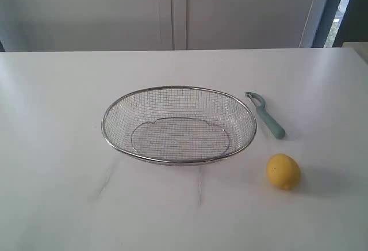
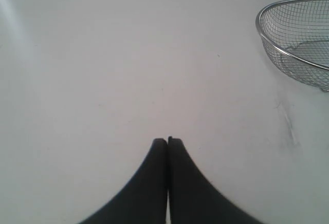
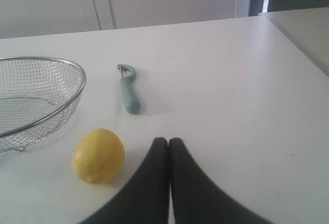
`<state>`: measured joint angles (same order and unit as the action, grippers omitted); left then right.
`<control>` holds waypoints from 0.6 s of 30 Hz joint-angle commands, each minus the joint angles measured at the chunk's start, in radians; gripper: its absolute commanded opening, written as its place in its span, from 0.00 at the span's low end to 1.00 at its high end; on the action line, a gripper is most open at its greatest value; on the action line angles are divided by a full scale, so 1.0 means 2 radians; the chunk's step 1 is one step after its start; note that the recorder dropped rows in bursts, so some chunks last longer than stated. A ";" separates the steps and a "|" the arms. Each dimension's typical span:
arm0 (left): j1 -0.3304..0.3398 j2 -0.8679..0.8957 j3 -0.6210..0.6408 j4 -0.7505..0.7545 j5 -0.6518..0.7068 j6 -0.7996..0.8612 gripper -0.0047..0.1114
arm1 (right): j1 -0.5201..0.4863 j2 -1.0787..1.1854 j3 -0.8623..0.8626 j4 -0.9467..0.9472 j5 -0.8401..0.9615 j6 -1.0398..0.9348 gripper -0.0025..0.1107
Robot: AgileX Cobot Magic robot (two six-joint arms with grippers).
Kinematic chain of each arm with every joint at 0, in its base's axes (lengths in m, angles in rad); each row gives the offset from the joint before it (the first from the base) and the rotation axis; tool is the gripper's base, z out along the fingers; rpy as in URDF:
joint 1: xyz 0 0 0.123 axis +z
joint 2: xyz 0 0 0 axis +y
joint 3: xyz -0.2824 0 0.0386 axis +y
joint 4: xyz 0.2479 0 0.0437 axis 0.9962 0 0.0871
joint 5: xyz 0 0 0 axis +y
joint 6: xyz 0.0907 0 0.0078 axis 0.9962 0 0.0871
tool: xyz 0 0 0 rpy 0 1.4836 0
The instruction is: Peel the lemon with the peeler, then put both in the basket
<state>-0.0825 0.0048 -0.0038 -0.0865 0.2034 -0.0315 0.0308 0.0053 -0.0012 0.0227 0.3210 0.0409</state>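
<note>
A yellow lemon (image 1: 283, 171) (image 3: 98, 156) lies on the white table, to the front right of the wire-mesh basket (image 1: 178, 87) (image 3: 77, 70) (image 2: 262, 29). The teal-handled peeler (image 1: 267, 116) (image 3: 128, 89) lies just right of the basket, its metal head pointing away. The basket stands mid-table with nothing in it. My right gripper (image 3: 168, 141) is shut with nothing in it, hovering a little beside the lemon. My left gripper (image 2: 167, 141) is shut and holds nothing, over bare table well apart from the basket. Neither gripper shows in the exterior view.
The white table (image 1: 57, 147) runs back to pale cabinet doors (image 1: 172, 9). Its right edge (image 3: 303, 49) shows in the right wrist view, with a dark opening (image 1: 345, 9) beyond at the far right.
</note>
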 commanded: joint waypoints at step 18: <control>-0.002 -0.002 0.002 -0.004 -0.001 -0.002 0.04 | 0.002 -0.003 0.001 -0.002 -0.146 0.000 0.02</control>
<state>-0.0825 0.0048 -0.0038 -0.0865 0.2034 -0.0315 0.0308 0.0053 -0.0012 0.0227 0.0752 0.0409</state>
